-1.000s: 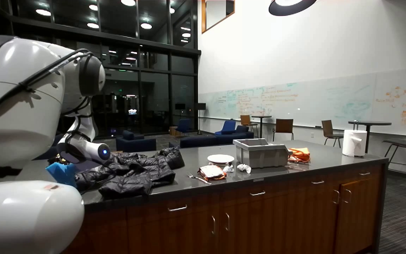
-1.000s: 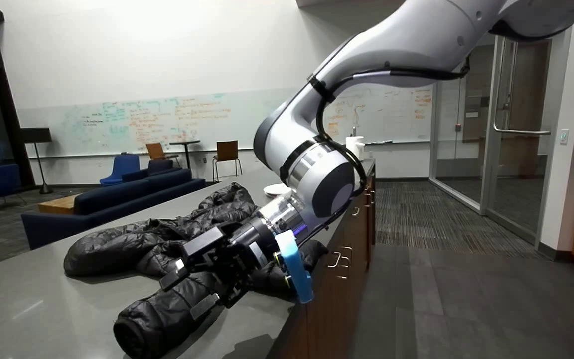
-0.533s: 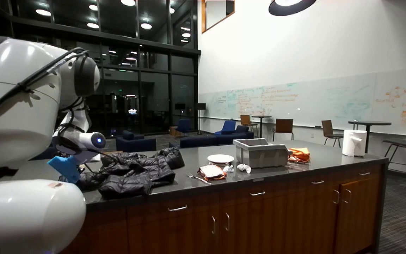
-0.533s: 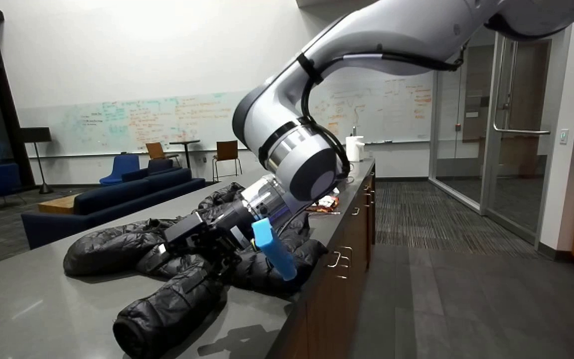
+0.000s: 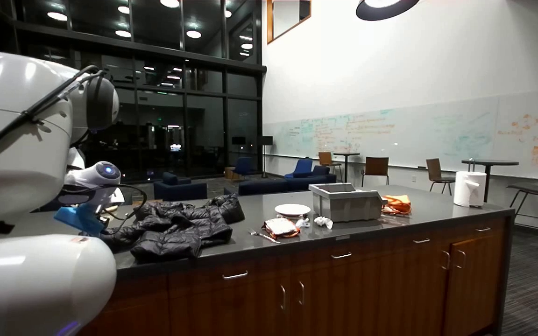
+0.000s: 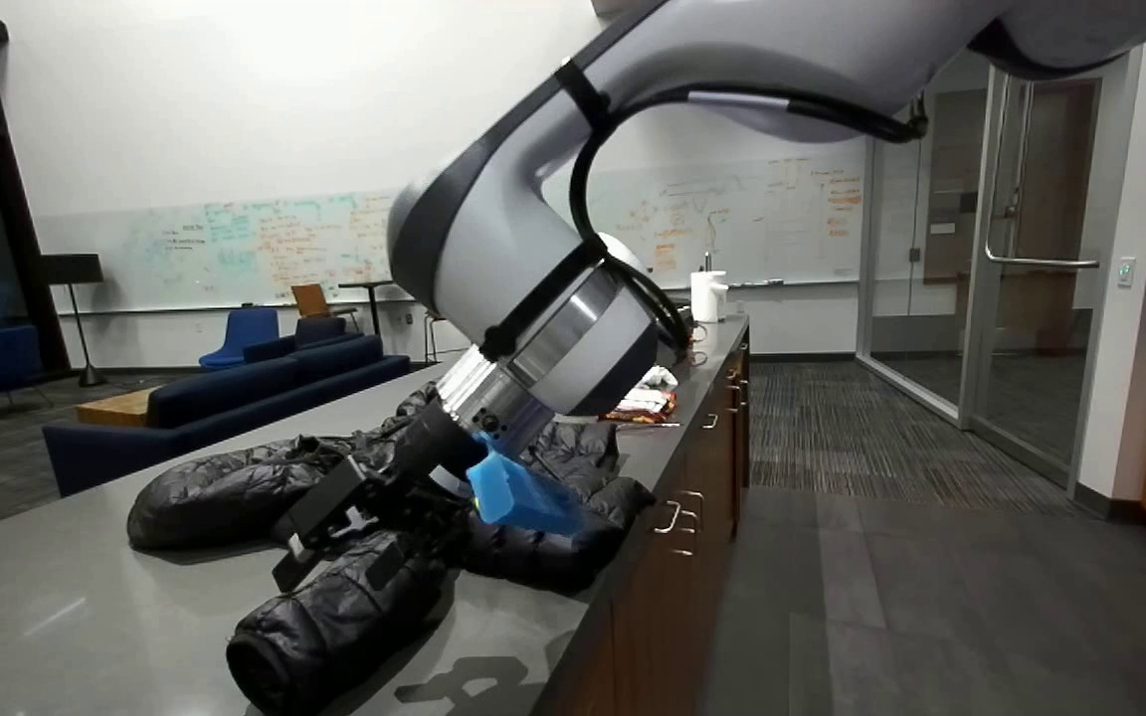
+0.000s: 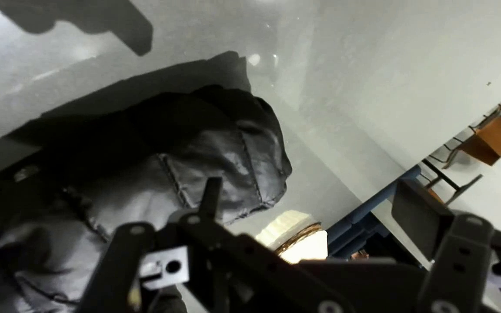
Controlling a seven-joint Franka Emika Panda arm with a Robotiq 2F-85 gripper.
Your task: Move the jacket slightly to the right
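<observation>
"Lying across the grey counter [image 6: 86, 607], the dark puffy jacket [image 6: 215, 497] comes close to the edge above the wooden cabinets [image 5: 231, 303]."

"And the gripper [image 6: 341, 567]?"

"Tilted over a sleeve [image 6: 304, 636], fingers [image 6: 296, 569] apart. Whether either one touches it, I can't tell."

"That blue block [image 6: 523, 494]?"

"At the robot's wrist [image 6: 493, 403], behind the fingers."

"Anything near the jacket?"

"A pale object with a brown band [image 7: 283, 229], in the wrist view. Farther along, in an exterior view, a fork [image 5: 263, 236], an orange-and-white packet [image 5: 280, 228] and a white plate [image 5: 292, 210]."

"And past those?"

"A grey bin [image 5: 348, 207], an orange bag [image 5: 397, 204] just beside it, and a white paper towel roll [image 5: 470, 189] near the counter's end."
</observation>
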